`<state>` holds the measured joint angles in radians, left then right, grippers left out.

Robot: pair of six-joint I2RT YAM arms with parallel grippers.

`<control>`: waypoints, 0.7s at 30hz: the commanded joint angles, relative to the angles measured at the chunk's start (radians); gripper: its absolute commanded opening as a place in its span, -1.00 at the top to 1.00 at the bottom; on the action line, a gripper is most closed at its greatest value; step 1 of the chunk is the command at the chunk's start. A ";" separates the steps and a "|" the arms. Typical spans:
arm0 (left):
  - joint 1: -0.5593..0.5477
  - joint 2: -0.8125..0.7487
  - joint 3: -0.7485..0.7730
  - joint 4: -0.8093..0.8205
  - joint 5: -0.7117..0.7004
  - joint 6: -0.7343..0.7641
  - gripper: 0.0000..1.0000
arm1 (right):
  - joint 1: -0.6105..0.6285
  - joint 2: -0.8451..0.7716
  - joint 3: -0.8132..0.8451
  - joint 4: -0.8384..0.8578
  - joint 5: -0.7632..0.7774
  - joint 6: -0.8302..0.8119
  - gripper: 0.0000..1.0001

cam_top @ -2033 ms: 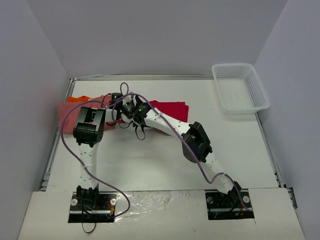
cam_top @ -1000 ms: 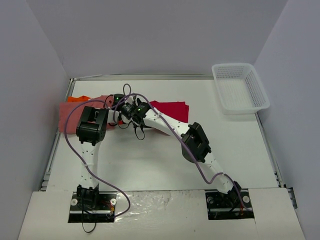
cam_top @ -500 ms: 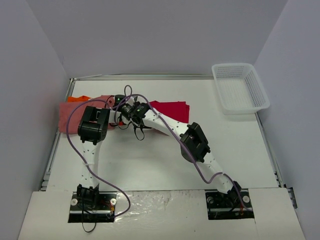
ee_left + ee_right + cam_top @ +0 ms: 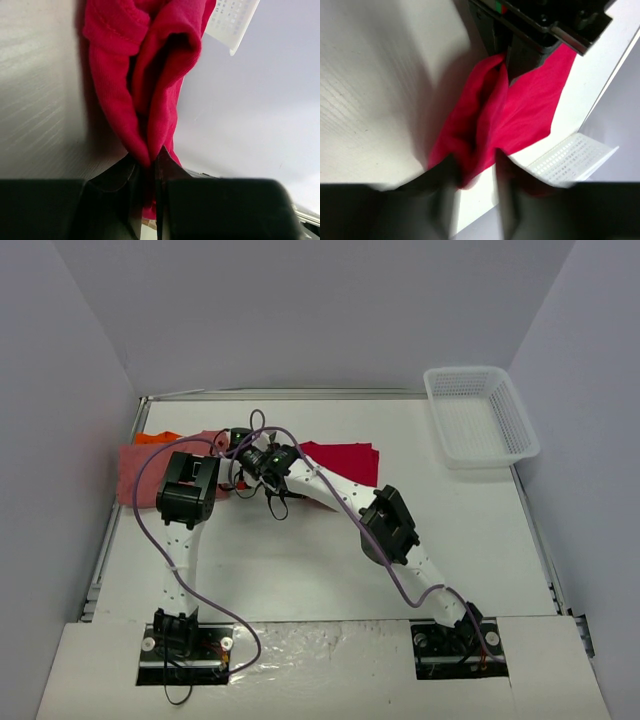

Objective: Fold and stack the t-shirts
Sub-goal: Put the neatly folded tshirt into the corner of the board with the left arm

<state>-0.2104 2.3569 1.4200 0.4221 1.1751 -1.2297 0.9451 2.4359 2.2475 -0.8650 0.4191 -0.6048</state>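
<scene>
Cloth of the red shirt [image 4: 345, 455], lying well left of the white basket [image 4: 480, 415], is pinched tight in one bunched fold by the left claw [image 4: 150, 162] but not by the right claw [image 4: 475, 167] facing it, so both should probably hold it before they lift together, evenly, to avoid twisting.

Walls: plain pale grey panels [image 4: 300, 310] across the top, left and right of the frame.
Table: flat white tabletop [image 4: 300, 570], centre.
Light: even, soft.

The left gripper [image 4: 150, 164] has closed on the red t-shirt [image 4: 117, 100] (a bunched fold).
</scene>
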 commanded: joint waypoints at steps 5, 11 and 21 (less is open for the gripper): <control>-0.087 0.019 0.045 -0.109 -0.002 0.073 0.95 | 0.115 -0.018 0.099 0.146 -0.127 0.040 -0.28; -0.087 -0.002 0.054 -0.158 -0.006 0.116 0.95 | 0.115 -0.083 0.124 0.126 -0.194 0.060 -0.77; -0.086 -0.034 0.097 -0.324 -0.017 0.260 0.95 | 0.015 -0.297 0.146 0.086 -0.330 0.082 -0.86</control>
<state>-0.2176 2.3505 1.4883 0.1848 1.1561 -1.0496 0.9485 2.3798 2.2787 -0.9550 0.2211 -0.5507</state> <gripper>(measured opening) 0.081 0.926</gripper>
